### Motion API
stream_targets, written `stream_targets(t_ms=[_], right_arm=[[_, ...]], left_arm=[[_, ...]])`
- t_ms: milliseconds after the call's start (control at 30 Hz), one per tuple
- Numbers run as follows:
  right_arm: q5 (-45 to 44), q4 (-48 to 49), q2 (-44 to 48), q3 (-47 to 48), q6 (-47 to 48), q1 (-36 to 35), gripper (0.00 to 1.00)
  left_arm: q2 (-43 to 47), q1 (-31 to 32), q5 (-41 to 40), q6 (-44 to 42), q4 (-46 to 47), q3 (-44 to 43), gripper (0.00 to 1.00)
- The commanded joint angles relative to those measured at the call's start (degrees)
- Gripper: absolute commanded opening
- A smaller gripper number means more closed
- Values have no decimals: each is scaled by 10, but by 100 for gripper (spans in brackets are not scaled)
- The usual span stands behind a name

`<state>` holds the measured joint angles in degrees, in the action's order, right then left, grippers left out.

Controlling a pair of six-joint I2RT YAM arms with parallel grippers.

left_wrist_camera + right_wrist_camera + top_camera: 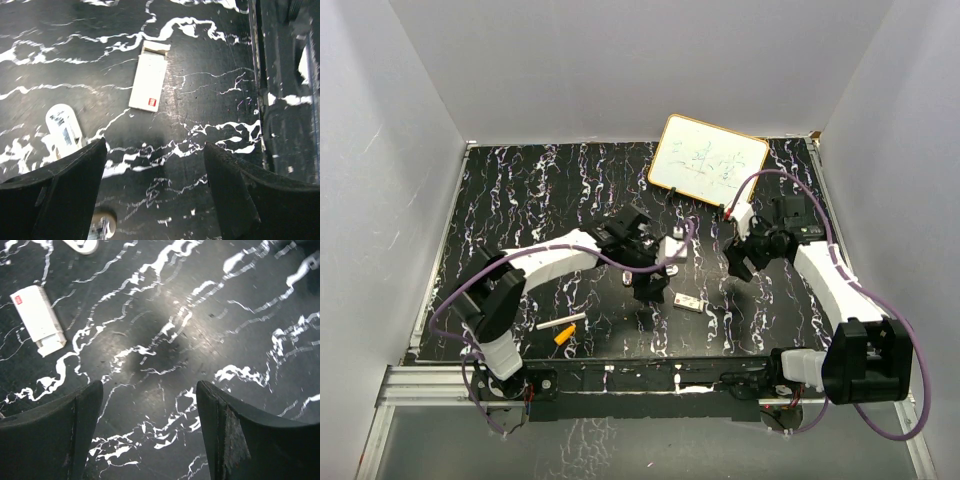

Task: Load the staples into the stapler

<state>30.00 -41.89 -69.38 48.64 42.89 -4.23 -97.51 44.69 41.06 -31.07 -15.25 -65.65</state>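
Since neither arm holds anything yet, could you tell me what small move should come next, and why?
Probably advance and lower the left gripper onto the box of staples: it lies flat ahead of those open jaws, and the right gripper is open and empty too.

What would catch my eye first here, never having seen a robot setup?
The black table, veined white like marble, stands out, with a white-and-black left arm and right arm reaching over it. Between the open left gripper and right gripper lies a tiny white box of staples. At the far side sits a scribbled-on whiteboard.
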Motion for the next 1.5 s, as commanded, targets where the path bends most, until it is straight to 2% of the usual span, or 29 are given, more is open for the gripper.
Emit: stream_targets(t_ms=[0, 300, 500, 733, 867, 1000, 1233, 1333, 1467], right_arm=[[-1, -28, -34, 54, -59, 39, 77], [-18, -42, -64, 60, -101, 58, 76], [-4, -61, -96, 82, -109, 58, 74], [17, -58, -126, 89, -109, 58, 72], [54, -51, -147, 96, -111, 57, 70], [76, -44, -180, 114, -124, 53, 69], [96, -46, -243, 149, -153, 46, 66], [95, -39, -261, 151, -162, 18, 65], [99, -35, -280, 149, -171, 4, 64]], left_arm=[[-35, 51, -26, -133, -41, -47, 77], [-106, 100, -75, -167, -11, -84, 76], [-137, 111, -99, -148, 21, -88, 70], [-137, 114, -144, -63, 91, -57, 51], [-128, 115, -175, 19, 133, -28, 34], [-119, 115, -211, 115, 181, 3, 28], [-130, 121, -315, 254, 208, -3, 27], [-148, 127, -367, 294, 201, -20, 31], [-168, 135, -394, 331, 176, -48, 38]])
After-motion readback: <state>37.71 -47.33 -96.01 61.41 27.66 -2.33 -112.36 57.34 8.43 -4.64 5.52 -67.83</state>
